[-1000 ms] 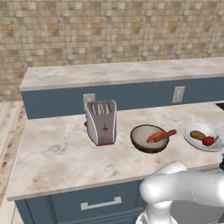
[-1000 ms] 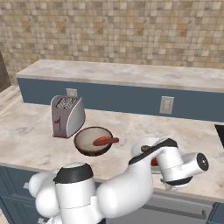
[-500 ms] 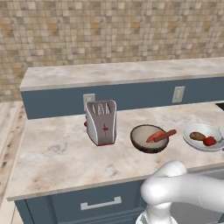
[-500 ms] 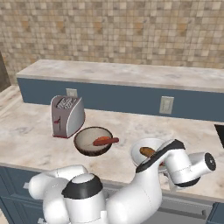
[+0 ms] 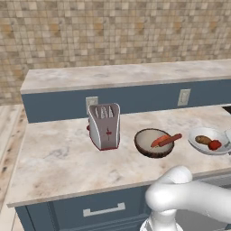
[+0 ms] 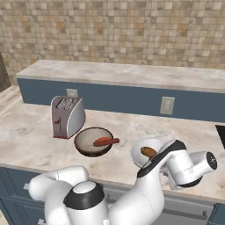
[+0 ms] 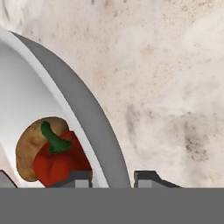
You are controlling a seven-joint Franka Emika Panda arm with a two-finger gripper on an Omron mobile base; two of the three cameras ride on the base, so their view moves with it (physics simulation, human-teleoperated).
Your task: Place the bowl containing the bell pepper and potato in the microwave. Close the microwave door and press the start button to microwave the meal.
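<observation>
Gripper (image 7: 113, 177): the two dark tips straddle the bowl (image 7: 83, 105) rim, one inside, one outside, narrowed onto the wall. Looks like a pinch on the rim, jaws partly closed. Actual pad contact is cut off by the bottom of the hand view, so firm contact is hard to confirm.

Just inside the inner fingertip: bell pepper (image 7: 54, 159), red, green stem pointing up and away from the tips. Potato (image 7: 30, 144) sits right behind it, touching, mostly covered by the pepper; its long axis can't be read here. In the left base view the potato (image 5: 203, 140) lies roughly crosswise in the bowl (image 5: 198, 144) with the pepper (image 5: 215, 145) beside it.

Outside the outer fingertip: bare marbled counter (image 7: 166, 87).

Right base view: the white forearm and wrist cover the near side of the bowl (image 6: 141, 150); the fingers themselves are hidden behind the hand. Potato (image 6: 148, 152) peeks out, pepper hidden.

Further out from the tool: brown bowl (image 5: 154, 142) with carrot (image 5: 166, 140) lying across its rim, then toaster (image 5: 104, 126).
</observation>
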